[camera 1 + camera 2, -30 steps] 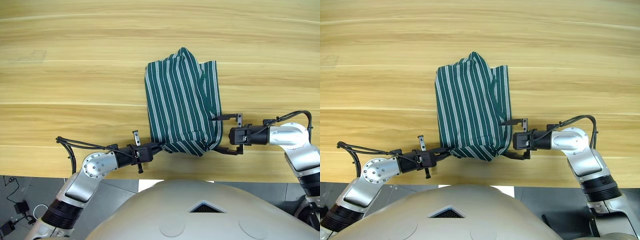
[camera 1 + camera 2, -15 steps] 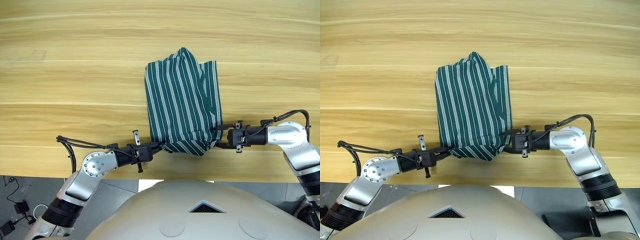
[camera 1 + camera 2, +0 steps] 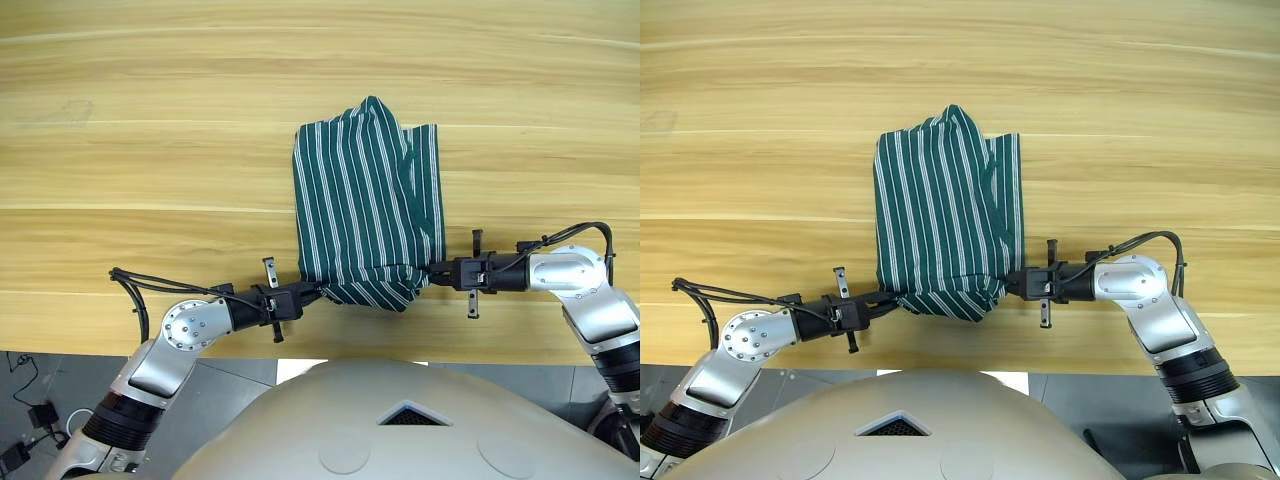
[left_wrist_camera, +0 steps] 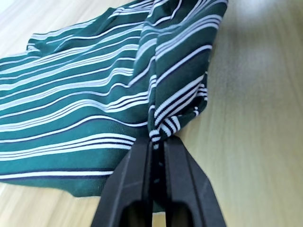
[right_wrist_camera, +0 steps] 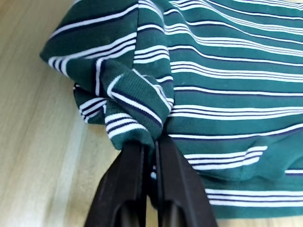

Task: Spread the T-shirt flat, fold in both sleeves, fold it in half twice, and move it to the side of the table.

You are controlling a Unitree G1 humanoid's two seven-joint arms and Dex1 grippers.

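R pincer (image 3: 1012, 285), open 1 s ago, now nips T-shirt (image 3: 940, 220) corner, prob. hem

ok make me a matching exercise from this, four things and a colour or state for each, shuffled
1. T-shirt
2. left gripper
3. right gripper
4. table

a. pale wood
b. shut on the shirt's near right corner
c. green with white stripes
d. shut on the shirt's near left corner

Pairs: 1-c, 2-d, 3-b, 4-a

T-shirt (image 3: 365, 205): dark green, white-striped. We find it folded into a narrow oblong, one short end close to the table's (image 3: 150, 150) near edge, both near corners puckered.
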